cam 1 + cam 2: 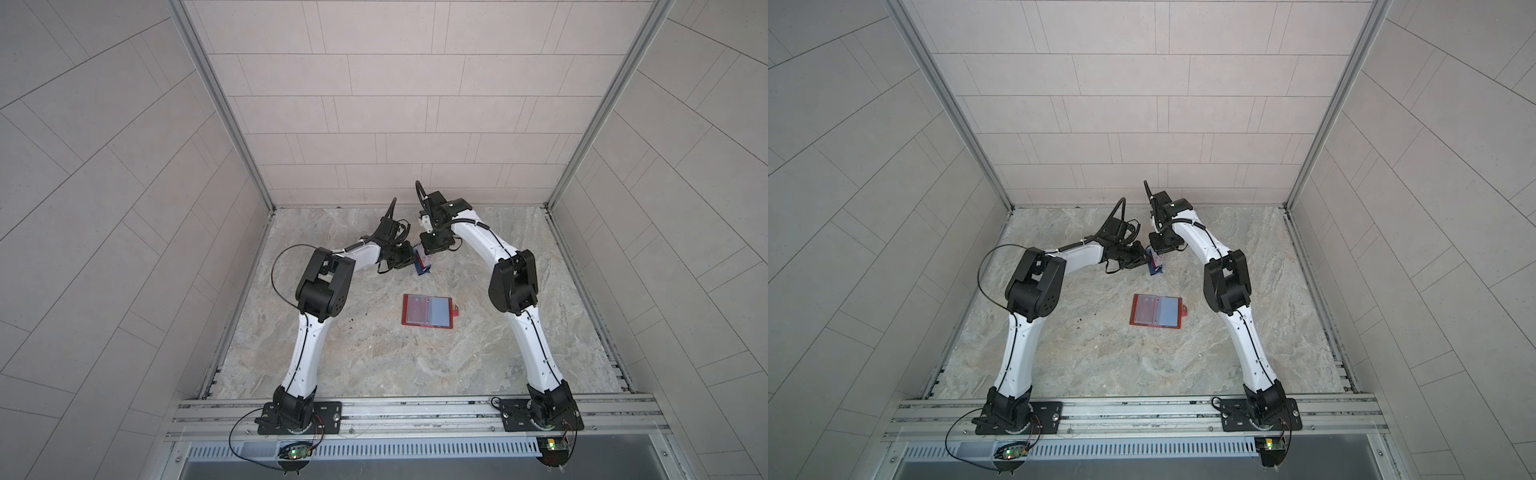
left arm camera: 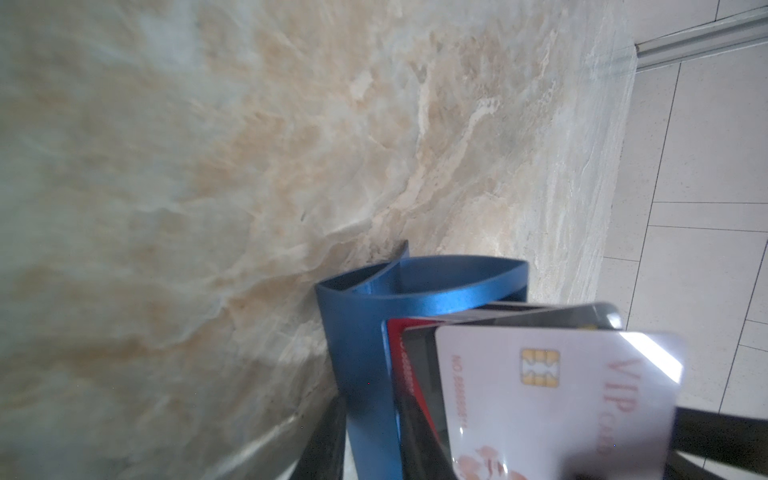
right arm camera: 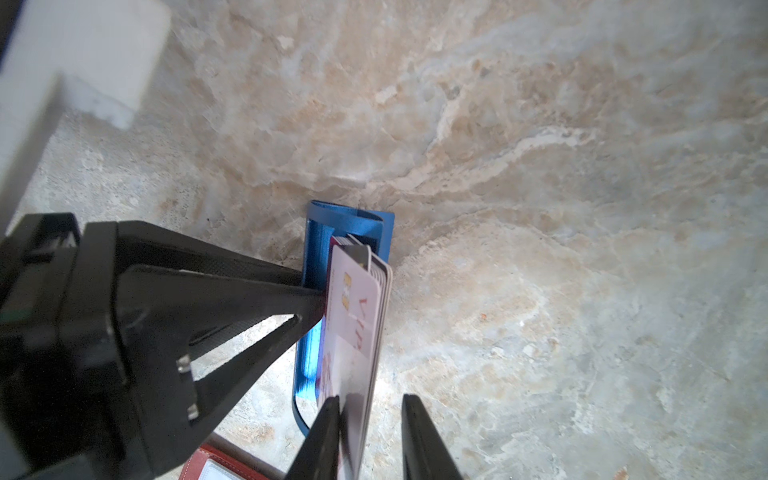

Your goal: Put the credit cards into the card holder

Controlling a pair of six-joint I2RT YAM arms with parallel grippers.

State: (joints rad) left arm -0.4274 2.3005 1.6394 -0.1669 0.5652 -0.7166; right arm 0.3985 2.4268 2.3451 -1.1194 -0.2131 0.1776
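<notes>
While the credit cards [image 3: 353, 316] stand upright in the blue stand [image 2: 357, 353] at the far middle of the bench [image 1: 374, 365], the step in hand is judged to be drawing one card out.

Left gripper [image 1: 409, 262]: jaws straddle the stand and appear clamped on it, steadying it.

Right gripper [image 3: 370, 399]: jaws released, set astride the pale card [image 2: 552, 399] at the front of the stack. One finger is against its face, the other clear of the stack.

The red card [image 2: 392, 332] and black card [image 2: 417, 361] sit close behind.

The card holder [image 1: 428, 326] lies open on the bench, well apart and nearer the arm bases, with nothing between.

The next move calls for closing on the pale card alone and lifting straight up.

Hazard: the neighbouring cards crowd close and may lift with it.
</notes>
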